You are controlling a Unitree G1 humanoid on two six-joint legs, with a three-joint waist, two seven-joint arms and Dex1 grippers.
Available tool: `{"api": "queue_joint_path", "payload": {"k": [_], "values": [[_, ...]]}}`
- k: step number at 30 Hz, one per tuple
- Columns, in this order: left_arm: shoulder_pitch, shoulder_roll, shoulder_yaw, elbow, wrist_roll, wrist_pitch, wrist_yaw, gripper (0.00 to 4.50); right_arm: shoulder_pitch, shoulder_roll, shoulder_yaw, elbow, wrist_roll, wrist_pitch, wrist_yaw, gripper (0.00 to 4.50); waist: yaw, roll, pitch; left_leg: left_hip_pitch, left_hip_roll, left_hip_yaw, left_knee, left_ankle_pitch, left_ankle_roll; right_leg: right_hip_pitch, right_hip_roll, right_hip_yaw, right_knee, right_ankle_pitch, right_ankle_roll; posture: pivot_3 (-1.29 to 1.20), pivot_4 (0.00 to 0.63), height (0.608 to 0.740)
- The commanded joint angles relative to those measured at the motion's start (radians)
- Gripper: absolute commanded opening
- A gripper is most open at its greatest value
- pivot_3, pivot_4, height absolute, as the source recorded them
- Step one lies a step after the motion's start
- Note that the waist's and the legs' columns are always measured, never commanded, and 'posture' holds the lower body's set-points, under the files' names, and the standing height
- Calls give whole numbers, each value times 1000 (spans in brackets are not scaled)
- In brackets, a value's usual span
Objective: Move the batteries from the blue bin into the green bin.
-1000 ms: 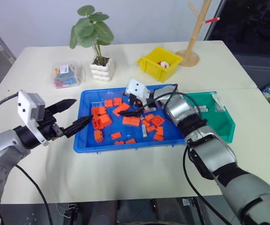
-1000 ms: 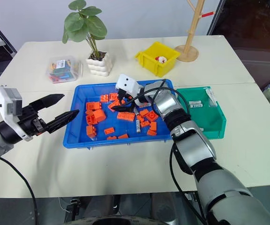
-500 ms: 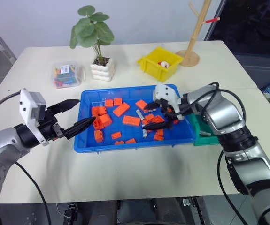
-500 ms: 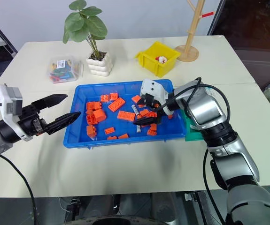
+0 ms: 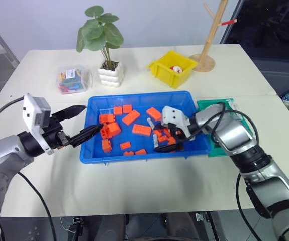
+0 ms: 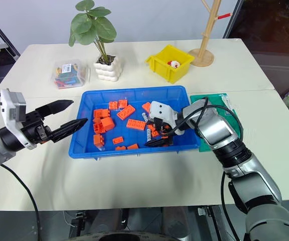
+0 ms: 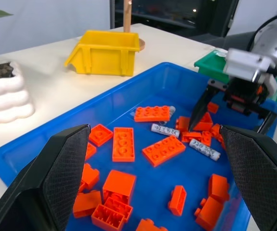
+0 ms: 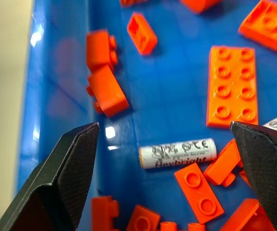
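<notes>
Surface: a pale tabletop carries everything; both arms reach over it from the near side.
Blue bin: the largest container, lying between the two grippers and strewn with orange bricks; the cells to be moved lie among them.
Green bin: just behind the right arm, touching the blue bin's end, apparently placed so that transfers are short; its contents are largely hidden by the arm.
Yellow bin: well beyond the right gripper, holding a small red-and-white item.
Right gripper: fingers spread wide and holding nothing, angled down into the blue bin's near corner, likely lining up a pick.
Left gripper: jaws apart and empty, poised level at the blue bin's left end, seemingly waiting clear of the work.
Batteries: one printed silver cell lies flat directly ahead of the right gripper, between its fingers' lines and close beside small bricks; two more lie just beyond its tips.
</notes>
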Motion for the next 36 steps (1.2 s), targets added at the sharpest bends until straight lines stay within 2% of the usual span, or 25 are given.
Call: {"api": "queue_joint_path", "payload": {"k": [1,9,21,22,24,26,32,36], "values": [[6,-2,30,-27,-10,-3,19,4500,-39,15,24,73,-23,-77,32,4469,-2,0,0,0,0,0,0,0,0,0,0,0,0,0,0,0,150,740],[10,-6,32,-34,-13,-9,38,4500,-94,50,50,239,-77,-184,70,4469,-1,0,0,0,0,0,0,0,0,0,0,0,0,0,0,0,150,740],[3,-12,32,-31,-6,-15,56,4500,-78,63,51,259,-99,-191,120,4469,-1,0,0,1,0,0,0,0,0,0,0,0,0,0,1,0,150,740],[1,-12,29,-28,-3,-17,56,4500,-78,64,50,259,-99,-192,122,3972,-1,0,0,1,0,0,0,0,0,0,0,0,0,0,1,0,150,740],[-1,-12,27,-26,-2,-18,56,4500,-74,63,48,255,-97,-191,123,3371,-1,0,0,1,0,0,0,0,0,0,0,0,0,0,1,0,150,740],[-1,-11,26,-26,-2,-18,56,4500,-71,62,47,250,-96,-192,128,2327,-1,0,0,1,0,0,0,0,0,0,0,0,0,0,1,0,150,740],[-6,-10,16,-24,-3,-17,45,4500,-71,69,31,234,-97,-186,102,2229,-1,0,0,1,0,0,0,0,0,0,0,0,0,0,1,0,150,740],[-40,6,-17,-12,-33,-5,-20,4500,-158,69,-49,197,-48,-110,79,2229,-1,0,0,1,0,0,0,0,0,0,0,0,0,0,1,0,150,740]]}}
